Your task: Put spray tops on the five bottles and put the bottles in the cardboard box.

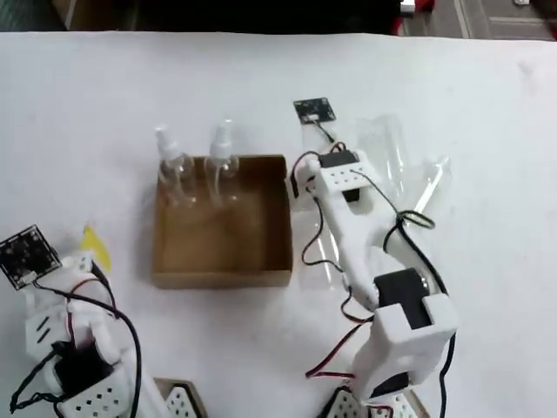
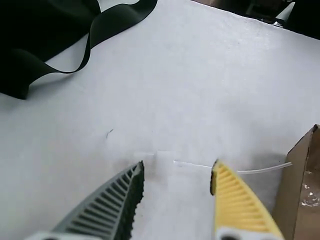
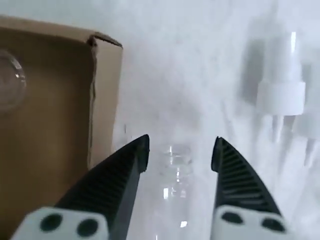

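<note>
1. The cardboard box (image 1: pixel 222 279) sat open-topped at the middle of the table (image 1: pixel 104 96). I logged two bottles upright along its far wall, each with a spray top on: the left bottle (image 1: pixel 174 170) and the right bottle (image 1: pixel 222 164), close beside each other
2. The right gripper (image 3: pixel 181 142) hung just to the right of the box, beside its far right corner (image 3: pixel 105 45). Its black fingers (image 3: pixel 125 170) were spread wide
3. An uncapped bottle (image 3: pixel 176 172) lay on the table between those fingers, its open neck pointing away from the wrist. I saw a gap on either side of the neck, so I recorded the right gripper as holding nothing
4. A loose spray top (image 3: pixel 281 90) lay on the table to the right of that bottle. In the high view it (image 1: pixel 432 185) lay near another clear bottle (image 1: pixel 387 139), which lay on its side at the far right
5. The left gripper (image 2: pixel 177 167) hung low over the table at the near left, to the left of the box. Its grey finger (image 2: pixel 120 200) and yellow finger (image 2: pixel 235 200) stood well apart with a whitish spray top on the table between them
6. A thin clear tube (image 2: pixel 250 170) lay flat on the table just past the yellow fingertip, running towards the box wall (image 2: pixel 300 190)
7. A black strap (image 2: pixel 75 45) lay looped on the table farther off from the left gripper
</note>
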